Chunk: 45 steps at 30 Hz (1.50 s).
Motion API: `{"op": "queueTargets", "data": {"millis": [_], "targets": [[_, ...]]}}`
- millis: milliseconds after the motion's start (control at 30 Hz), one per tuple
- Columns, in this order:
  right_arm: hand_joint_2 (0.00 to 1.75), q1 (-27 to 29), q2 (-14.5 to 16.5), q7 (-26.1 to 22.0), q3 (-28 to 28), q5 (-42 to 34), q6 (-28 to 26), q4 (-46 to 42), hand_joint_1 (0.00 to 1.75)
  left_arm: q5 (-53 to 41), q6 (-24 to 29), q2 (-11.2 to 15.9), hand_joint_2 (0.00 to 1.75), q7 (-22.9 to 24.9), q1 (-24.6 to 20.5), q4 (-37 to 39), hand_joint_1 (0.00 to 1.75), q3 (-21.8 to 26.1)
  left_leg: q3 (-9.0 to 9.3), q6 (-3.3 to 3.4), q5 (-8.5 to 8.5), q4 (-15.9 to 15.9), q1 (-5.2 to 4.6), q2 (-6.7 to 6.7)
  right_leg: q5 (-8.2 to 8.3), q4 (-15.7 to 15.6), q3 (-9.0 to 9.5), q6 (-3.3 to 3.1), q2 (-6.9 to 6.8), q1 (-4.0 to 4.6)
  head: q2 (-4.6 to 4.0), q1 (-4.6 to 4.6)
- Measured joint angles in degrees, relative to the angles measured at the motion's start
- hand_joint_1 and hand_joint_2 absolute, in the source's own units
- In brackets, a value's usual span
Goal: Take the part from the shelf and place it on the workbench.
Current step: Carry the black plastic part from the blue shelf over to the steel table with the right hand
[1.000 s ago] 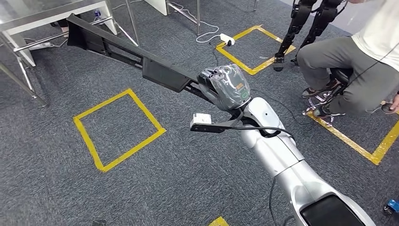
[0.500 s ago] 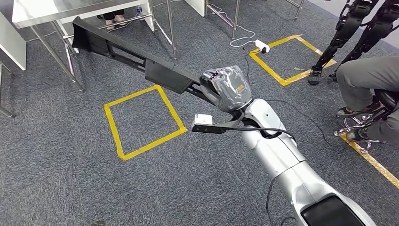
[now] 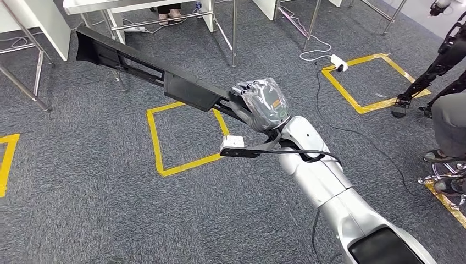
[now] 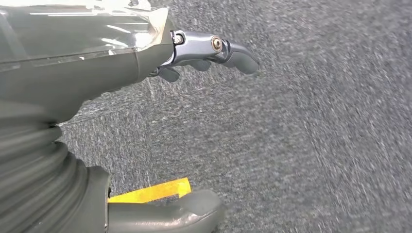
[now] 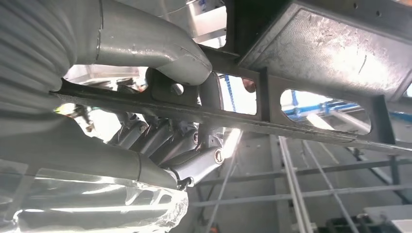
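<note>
Turned toward the tables (image 3: 88,5) since a second ago, right hand (image 3: 262,103) clamped on the long black part (image 3: 165,82) held out over carpet, left hand (image 4: 204,53) empty, fingers loosely apart; workbench approach underway.

Left hand (image 4: 97,97) (fingers (image 4: 233,51) apart, empty) above grey carpet (image 4: 316,145) and yellow tape (image 4: 150,191)
</note>
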Motion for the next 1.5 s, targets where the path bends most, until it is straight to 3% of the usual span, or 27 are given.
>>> {"op": "queueTargets", "data": {"millis": [33,100,167,200,233,300,367,400,500,667,967,1500], "targets": [[1.75,-0.01,-0.04,0.00,-0.03,-0.02,0.00,-0.04,1.75,0.01,-0.09,-0.05,1.75,-0.02,-0.01,-0.01,0.00,0.01,0.14,0.39,0.18,-0.22,0.12,-0.49,-0.90,1.66,-0.73,0.05,1.32,-0.10,0.00,0.04],[1.75,0.11,-0.33,0.00,-0.07,-0.05,0.01,-0.08,1.75,0.01,-0.31,-0.13,1.75,-0.04,-0.11,-0.02,0.00,0.02,0.25,0.90,0.34,-0.38,0.22,-1.48,-3.73,8.47,-3.97,-0.24,4.36,-0.44,0.00,0.22],[1.75,0.49,-0.68,0.00,-0.07,-0.04,0.05,-0.08,1.75,0.01,-0.45,-0.15,1.75,-0.02,-0.13,-0.02,0.00,0.02,0.26,1.06,0.32,-0.36,0.22,-2.61,-5.63,15.20,-7.59,-0.19,5.45,-0.58,0.00,0.33],[1.75,0.65,-0.82,0.00,-0.06,-0.03,0.08,-0.08,1.75,0.00,-0.47,-0.18,1.75,0.02,-0.08,-0.02,0.00,0.02,0.27,1.07,0.31,-0.34,0.22,-3.14,-5.35,15.89,-8.29,0.14,5.58,-0.61,0.00,0.35],[1.75,0.73,-0.94,0.00,-0.07,-0.03,0.10,-0.08,1.75,0.00,-0.49,-0.21,1.75,0.07,-0.03,-0.01,0.00,0.02,0.30,1.04,0.30,-0.32,0.22,-3.59,-4.15,14.17,-7.84,0.62,5.65,-0.65,0.00,0.37],[1.75,0.70,-1.07,0.00,-0.09,-0.03,0.15,-0.10,1.75,0.00,-0.54,-0.27,1.75,0.13,0.01,-0.01,0.00,0.02,0.32,0.86,0.21,-0.24,0.21,-4.25,-0.56,6.33,-4.82,1.47,5.84,-0.88,0.00,0.42],[1.75,0.66,-1.03,0.00,-0.07,-0.03,0.20,-0.11,1.75,0.00,-0.58,-0.28,1.75,0.14,0.03,-0.01,0.00,0.02,0.17,0.44,0.03,-0.03,-0.02,-4.65,1.76,0.61,-2.36,1.40,6.13,-1.01,0.00,0.34],[1.75,0.68,-1.01,0.00,-0.05,-0.03,0.25,-0.11,1.75,0.00,-0.60,-0.26,1.75,0.14,0.09,-0.01,0.00,0.03,0.06,0.44,-0.04,0.08,-0.12,-4.73,2.11,-0.32,-1.95,1.14,6.24,-1.05,0.00,0.32],[1.75,0.71,-0.93,0.05,-0.03,-0.03,0.37,-0.12,1.75,0.00,-0.60,-0.18,1.75,0.14,0.33,0.00,0.00,0.05,0.06,0.85,-0.09,0.10,-0.05,-4.69,2.32,-0.47,-1.84,0.78,6.29,-0.96,0.00,0.30],[1.75,0.71,-0.90,0.17,0.05,-0.06,0.42,-0.12,1.75,-0.01,-0.65,-0.21,1.75,0.01,0.34,0.01,0.00,0.08,0.35,0.66,0.04,-0.29,0.14,-4.48,2.39,-0.45,-1.84,0.49,6.46,-0.67,0.00,0.30],[1.75,0.71,-0.83,0.17,0.08,-0.05,0.47,-0.29,1.75,0.13,-2.36,-0.21,1.75,0.74,0.34,0.01,0.00,0.16,0.38,-0.54,0.13,-0.49,0.23,-4.46,2.34,-0.40,-1.87,0.02,6.46,-0.52,0.00,0.32],[1.75,0.71,-0.69,0.19,0.10,0.05,1.07,-0.43,1.75,0.07,-2.47,-0.03,1.75,1.78,0.34,0.01,0.00,0.18,0.35,-0.53,0.14,-0.45,-0.17,-4.45,2.35,-0.42,-1.85,0.04,6.44,-0.90,0.00,0.33]]}}
